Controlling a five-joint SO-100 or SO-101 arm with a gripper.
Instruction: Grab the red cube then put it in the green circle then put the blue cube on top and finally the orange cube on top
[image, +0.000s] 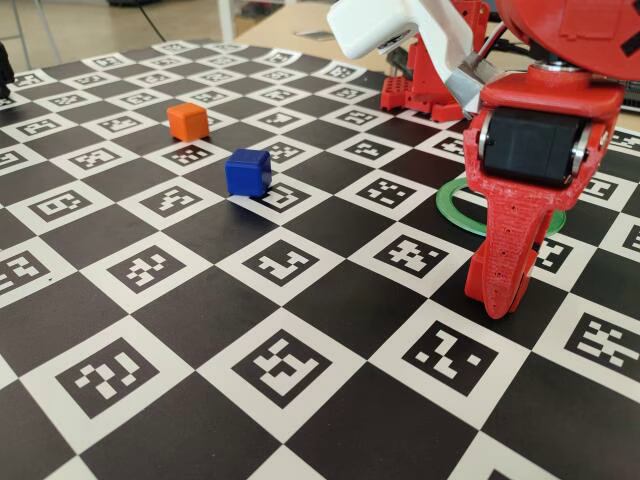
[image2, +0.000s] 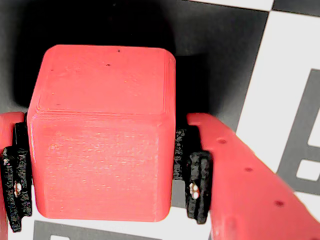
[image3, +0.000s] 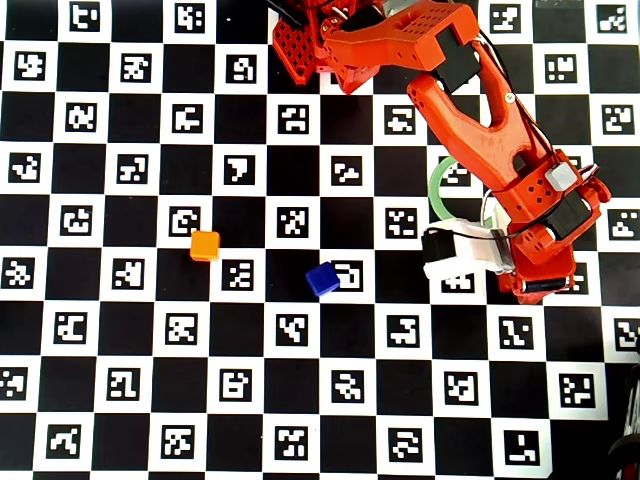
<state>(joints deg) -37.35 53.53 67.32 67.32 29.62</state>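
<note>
Red cube (image2: 102, 132): rigid, light-looking, glossy; flat opposite side faces best hold, slip likely. Tool (image2: 105, 175) pinching cube at those faces, just beside green circle (image: 452, 212). Blue cube (image: 247, 171), orange cube (image: 188, 120) well apart from circle on bench (image: 300, 390).

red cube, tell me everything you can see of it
The red cube shows best in the wrist view, filling most of the picture. It looks like glossy red plastic with rounded edges and fine layer lines, plus a few dark specks on its top face. It sits upright between the fingers of the claw, whose black pads press its left and right sides. Beneath it lies the black-and-white checkered board. In the other views the arm hides most or all of it.
</note>
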